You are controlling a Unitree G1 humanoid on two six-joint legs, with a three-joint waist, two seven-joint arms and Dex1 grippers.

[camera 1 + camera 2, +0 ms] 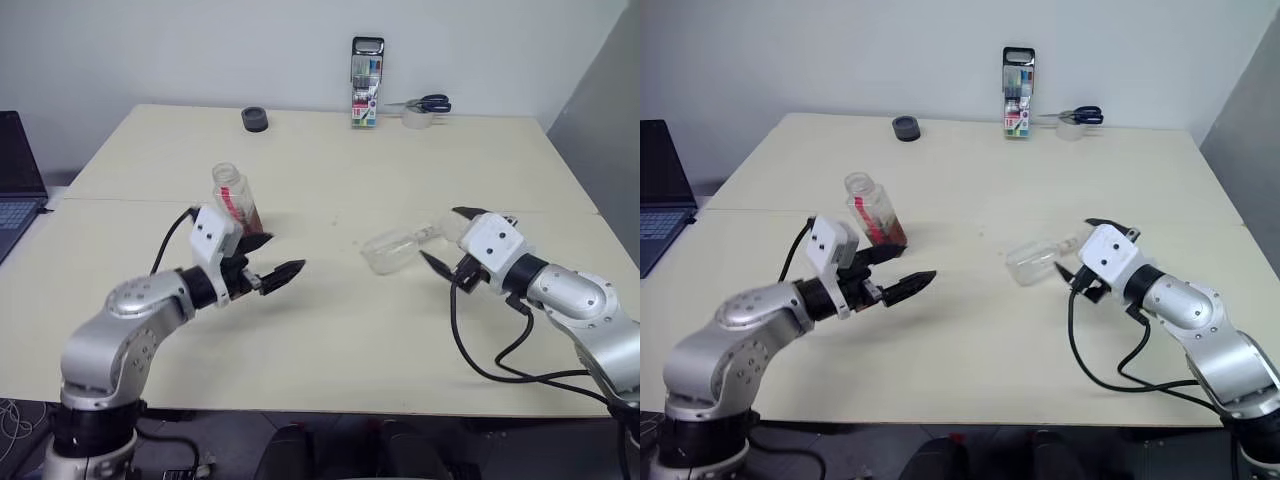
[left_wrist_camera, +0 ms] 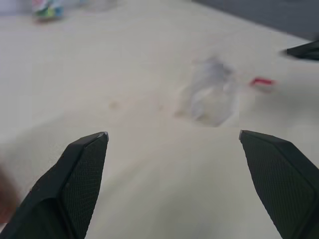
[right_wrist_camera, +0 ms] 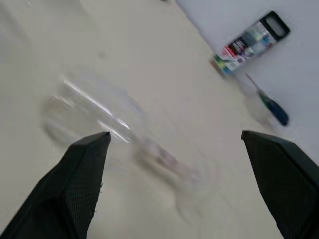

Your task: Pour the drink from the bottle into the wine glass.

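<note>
since the glass lies on its side, the step in hand looks like standing it up before any pouring.
left gripper: released, holding nothing, pointing toward the middle of the table, just in front of the bottle.
bottle: upright, uncapped, a little reddish-brown drink low inside; near the left gripper but apart from it.
wine glass: tipped over, bowl toward the bottle, stem toward the right gripper; looks empty.
right gripper: fingers spread, not clenched, above the table and short of the glass, not touching it.
doing it well: take the stem low, lift gently, set the foot flat.
room: bare table between bottle and glass; near edge well clear. marker case, tape and scissors stand far back.
</note>
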